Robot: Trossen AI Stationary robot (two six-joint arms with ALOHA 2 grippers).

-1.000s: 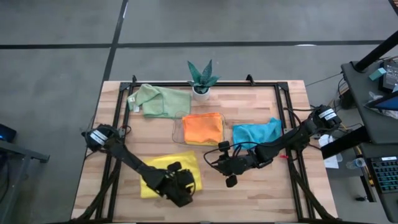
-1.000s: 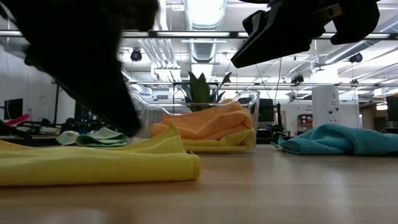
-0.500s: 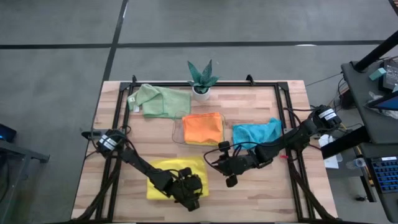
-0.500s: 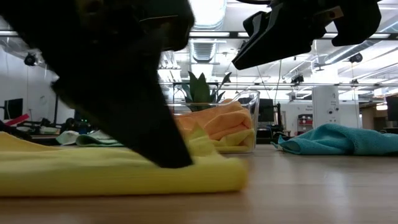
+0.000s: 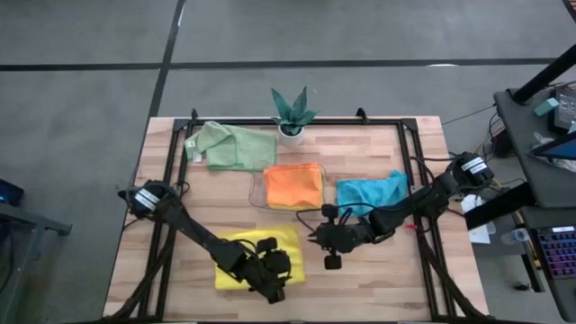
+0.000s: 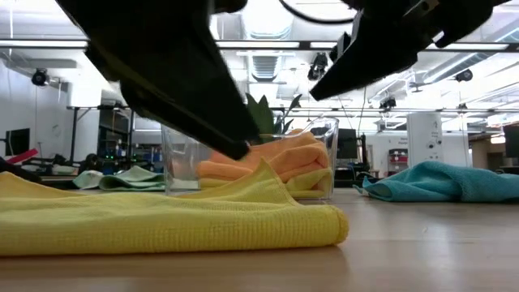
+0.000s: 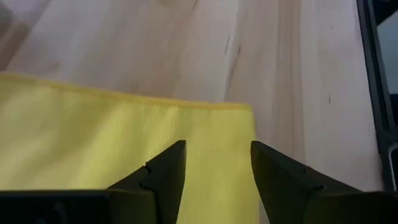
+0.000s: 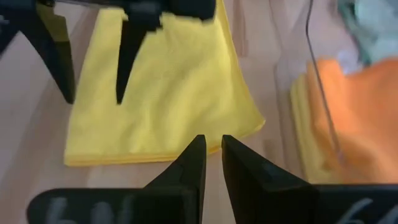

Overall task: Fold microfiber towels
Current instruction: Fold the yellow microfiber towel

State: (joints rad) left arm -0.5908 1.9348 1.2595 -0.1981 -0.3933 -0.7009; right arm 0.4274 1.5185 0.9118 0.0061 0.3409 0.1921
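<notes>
A yellow microfiber towel lies folded flat on the table near its front edge, left of the middle. My left gripper hangs open just above that towel's right end; the low view shows a gap between the fingertip and the cloth. My right gripper is shut on nothing and hovers over the table between the yellow towel and the tray. An orange towel lies folded in the clear tray on top of another yellow towel. The teal-blue towel and the pale green towel lie loose on the table.
The clear plastic tray stands at the table's middle. A small potted plant stands at the far edge. Black frame rails run along the table's left and right sides. Bare wood lies at the front right.
My left gripper has gone toward the table's right edge, pressing on the yellow towel and sliding it that way. It has then risen off the cloth and tipped, still open. My right gripper has rolled about its own axis in place.
</notes>
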